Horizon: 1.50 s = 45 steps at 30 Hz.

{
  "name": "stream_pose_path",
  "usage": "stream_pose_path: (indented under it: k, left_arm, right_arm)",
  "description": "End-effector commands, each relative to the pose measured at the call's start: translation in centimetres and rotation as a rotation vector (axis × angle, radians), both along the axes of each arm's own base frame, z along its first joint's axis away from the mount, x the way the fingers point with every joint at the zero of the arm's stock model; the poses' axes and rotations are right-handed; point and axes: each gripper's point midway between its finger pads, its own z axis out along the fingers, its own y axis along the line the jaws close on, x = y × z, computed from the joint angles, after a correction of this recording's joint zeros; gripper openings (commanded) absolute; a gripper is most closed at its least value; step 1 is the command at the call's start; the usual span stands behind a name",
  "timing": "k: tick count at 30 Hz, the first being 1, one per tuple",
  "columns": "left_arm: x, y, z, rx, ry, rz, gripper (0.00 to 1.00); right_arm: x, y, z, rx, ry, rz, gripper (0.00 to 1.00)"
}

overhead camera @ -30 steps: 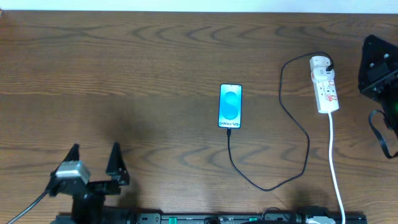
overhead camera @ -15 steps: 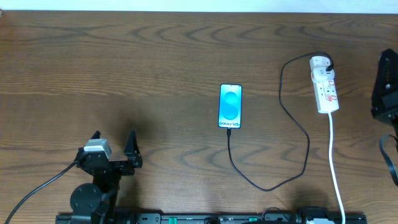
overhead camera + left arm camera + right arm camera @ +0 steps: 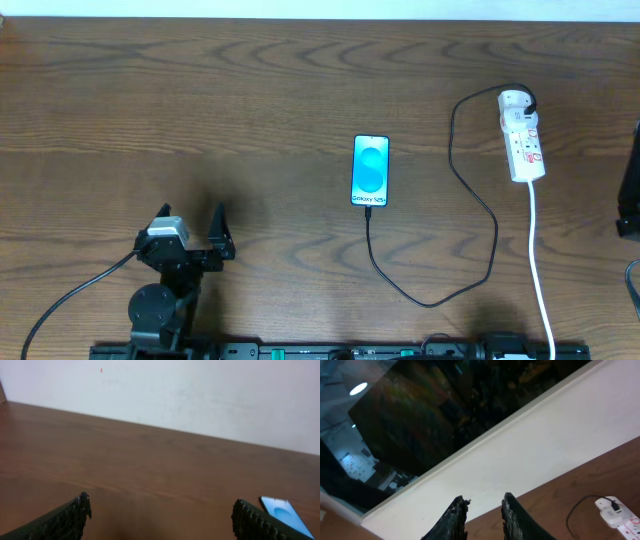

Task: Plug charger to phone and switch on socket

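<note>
The phone (image 3: 370, 170) lies at the centre of the desk (image 3: 200, 100). The charger (image 3: 368, 230) appears seated in its 6 o'clock edge and loops to the socket (image 3: 522, 145) at 3 o'clock.

The left gripper (image 3: 190, 212), at 8 o'clock, is wide and empty. The right gripper (image 3: 484, 497) is narrowly parted and empty.

Likely no step remains, though the socket switch's state is unreadable.

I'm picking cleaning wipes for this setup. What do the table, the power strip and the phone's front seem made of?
The table looks like wood or wood veneer: dark brown, wavy grain, slight sheen. The power strip looks like smooth white moulded plastic. The phone front is probably glass: flat, lit blue screen, though gloss is hard to judge here.
</note>
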Motion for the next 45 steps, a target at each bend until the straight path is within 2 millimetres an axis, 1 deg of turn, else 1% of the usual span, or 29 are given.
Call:
stream_pose_path:
  k: [1,6,11,20,23,45]
  left_arm:
    - [0.5,-0.1,-0.4,-0.009,-0.034,-0.006,0.92]
    - [0.9,-0.1,-2.0,-0.004,-0.022,-0.006,0.92]
    - [1.0,-0.1,-3.2,-0.002,0.007,-0.006,0.92]
    - [0.9,-0.2,-4.6,0.002,0.046,-0.010,0.92]
    - [1.0,-0.2,-4.6,0.001,0.039,-0.010,0.92]
    - [1.1,-0.2,-4.7,0.001,0.038,-0.009,0.92]
  right_arm:
    - [-0.5,-0.5,0.1,-0.008,-0.012,-0.031,0.22]
    - [-0.7,-0.5,0.2,-0.008,-0.015,-0.031,0.22]
    - [-0.7,-0.5,0.1,-0.008,-0.013,-0.031,0.22]
    - [-0.7,-0.7,0.0,-0.008,-0.009,-0.044,0.22]
    - [-0.7,-1.1,0.0,-0.008,-0.007,-0.065,0.22]
    - [-0.7,-1.1,-0.2,-0.008,0.000,-0.064,0.23]
